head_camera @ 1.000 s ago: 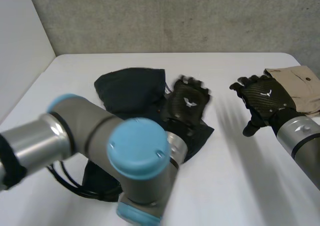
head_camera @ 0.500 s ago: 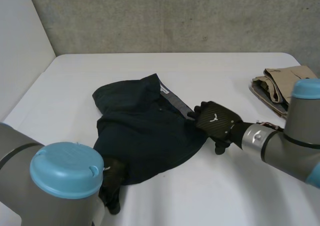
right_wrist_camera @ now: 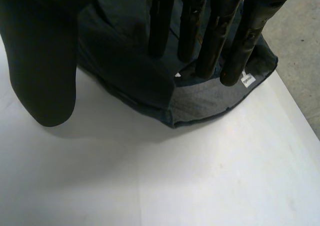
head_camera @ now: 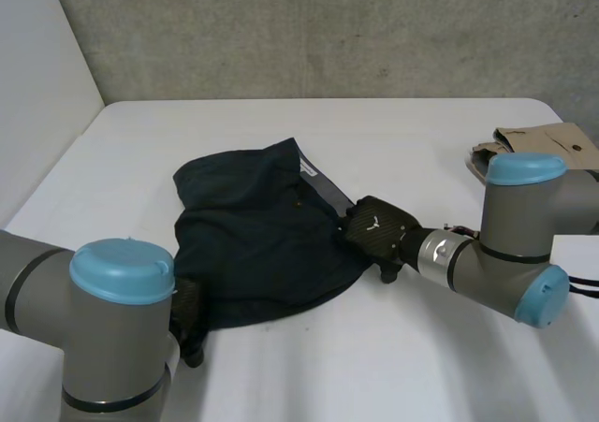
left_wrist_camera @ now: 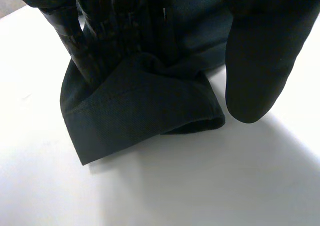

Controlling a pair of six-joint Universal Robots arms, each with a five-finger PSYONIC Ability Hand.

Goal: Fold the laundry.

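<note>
Presently, item one: dark blue garment [head_camera: 262, 244], lying spread and rumpled near the middle of the white table [head_camera: 421, 141], its grey-lined waistband [head_camera: 323, 183] turned up toward the 2 o'clock side. Item two: my right hand [head_camera: 374, 230], laid on that garment's 3 o'clock edge. Its fingers [right_wrist_camera: 190, 20] are straight and slightly spread, tips resting on the cloth by the waistband, close to a small white label [right_wrist_camera: 247, 79]. Its thumb is held apart over bare table, and nothing is gripped. Item three: my left hand [head_camera: 187, 321], at the garment's 7 o'clock corner, where a hemmed edge bunches and folds against it. Whether it has hold of the cloth I cannot tell. Item four: tan garment [head_camera: 547, 141], folded, at the table's 2 o'clock edge, well apart from the dark one, beyond my right arm [head_camera: 505, 244].
</note>
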